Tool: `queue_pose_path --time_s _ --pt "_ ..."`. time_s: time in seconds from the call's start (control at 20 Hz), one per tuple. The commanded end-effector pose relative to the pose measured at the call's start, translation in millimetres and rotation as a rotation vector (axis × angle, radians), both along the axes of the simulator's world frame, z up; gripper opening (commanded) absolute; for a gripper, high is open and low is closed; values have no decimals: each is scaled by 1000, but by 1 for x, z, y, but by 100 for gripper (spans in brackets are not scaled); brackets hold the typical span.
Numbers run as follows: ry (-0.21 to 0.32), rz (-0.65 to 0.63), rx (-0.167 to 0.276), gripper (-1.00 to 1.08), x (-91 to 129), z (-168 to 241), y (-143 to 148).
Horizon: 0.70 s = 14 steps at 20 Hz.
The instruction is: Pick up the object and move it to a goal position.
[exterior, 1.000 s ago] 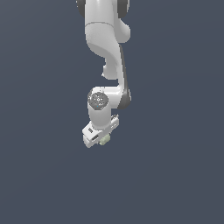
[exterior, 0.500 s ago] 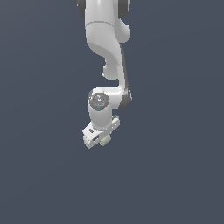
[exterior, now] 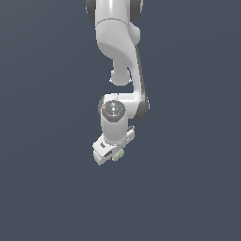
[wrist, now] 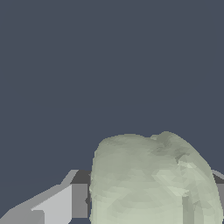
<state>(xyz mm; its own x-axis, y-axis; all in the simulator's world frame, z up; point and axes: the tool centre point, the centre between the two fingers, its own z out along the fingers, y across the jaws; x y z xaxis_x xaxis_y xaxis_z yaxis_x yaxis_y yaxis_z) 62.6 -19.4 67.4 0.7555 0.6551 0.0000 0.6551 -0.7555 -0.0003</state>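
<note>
One pale grey-green object (exterior: 117, 155) pinched between fingers (wrist: 65, 203); long axis unclear

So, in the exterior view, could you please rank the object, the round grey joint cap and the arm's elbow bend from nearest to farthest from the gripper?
1. Object: at the gripper fingers.
2. Joint cap: just above the gripper.
3. Elbow bend: higher still, farthest.

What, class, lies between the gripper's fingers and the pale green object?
Nothing: in the wrist view the object sits right against a finger of the gripper, with no gap.
</note>
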Motion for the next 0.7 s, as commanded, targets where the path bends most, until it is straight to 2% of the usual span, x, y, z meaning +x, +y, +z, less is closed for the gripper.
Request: queue_pose_path --time_s 0.0,0.35,0.65 --pt "0 0 0 -100 11 9 9" --pt "0 0 0 -100 44 33 33" --pt "0 0 0 -100 61 45 45"
